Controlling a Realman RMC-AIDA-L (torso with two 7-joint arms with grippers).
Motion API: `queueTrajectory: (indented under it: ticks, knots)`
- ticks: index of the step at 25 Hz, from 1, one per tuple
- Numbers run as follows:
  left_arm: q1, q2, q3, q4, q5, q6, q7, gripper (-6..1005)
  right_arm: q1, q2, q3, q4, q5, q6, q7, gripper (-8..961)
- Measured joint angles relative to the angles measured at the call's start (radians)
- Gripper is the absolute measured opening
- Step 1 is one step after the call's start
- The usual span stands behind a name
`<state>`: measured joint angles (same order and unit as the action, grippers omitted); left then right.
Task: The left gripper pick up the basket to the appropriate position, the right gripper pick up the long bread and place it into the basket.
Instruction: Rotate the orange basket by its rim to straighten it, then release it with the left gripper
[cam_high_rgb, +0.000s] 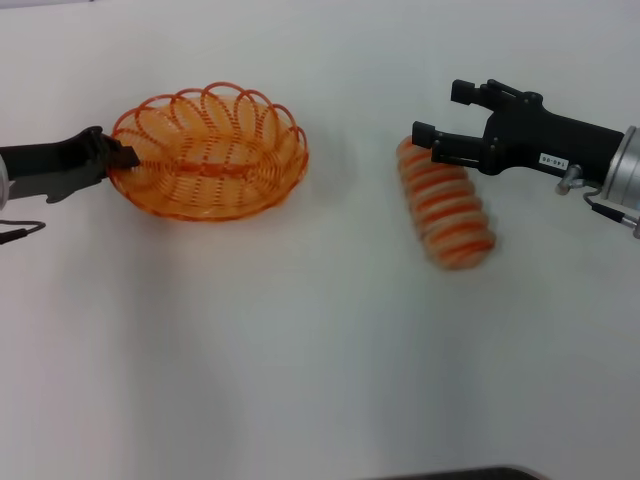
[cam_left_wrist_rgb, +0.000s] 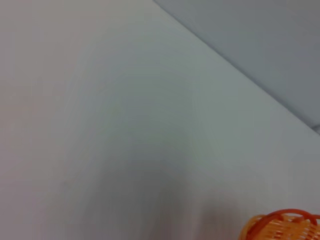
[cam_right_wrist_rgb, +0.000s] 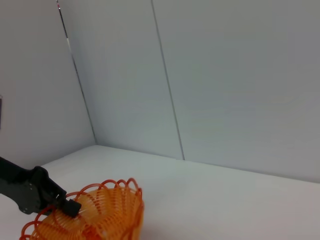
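Note:
The orange wire basket (cam_high_rgb: 210, 152) sits on the white table at the left. It also shows in the left wrist view (cam_left_wrist_rgb: 282, 227) and the right wrist view (cam_right_wrist_rgb: 92, 215). My left gripper (cam_high_rgb: 126, 157) is closed on the basket's left rim, as the right wrist view (cam_right_wrist_rgb: 70, 207) also shows. The long striped bread (cam_high_rgb: 447, 205) lies on the table at the right, pointing away from me. My right gripper (cam_high_rgb: 443, 112) is open and empty, and hovers at the bread's far end with its nearer finger over the loaf's tip.
The white table (cam_high_rgb: 320, 350) stretches between the basket and the bread. Pale wall panels (cam_right_wrist_rgb: 225, 90) stand behind the table. A dark edge (cam_high_rgb: 460, 474) shows at the table's near side.

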<state>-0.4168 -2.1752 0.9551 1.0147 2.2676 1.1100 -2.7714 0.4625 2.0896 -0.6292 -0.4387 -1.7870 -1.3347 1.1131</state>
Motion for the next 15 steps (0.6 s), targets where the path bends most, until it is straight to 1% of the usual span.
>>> queueTrajectory:
  ticks: [6,15]
  knots:
    - [0.022,0.000,0.065,-0.036,-0.085,-0.098,-0.001,89,0.004,0.003,0.003,0.010,0.000,0.009,-0.012,919]
    - [0.023,0.000,0.078,-0.063,-0.088,-0.136,-0.002,90,0.014,0.003,0.001,0.023,0.000,0.022,-0.024,918]
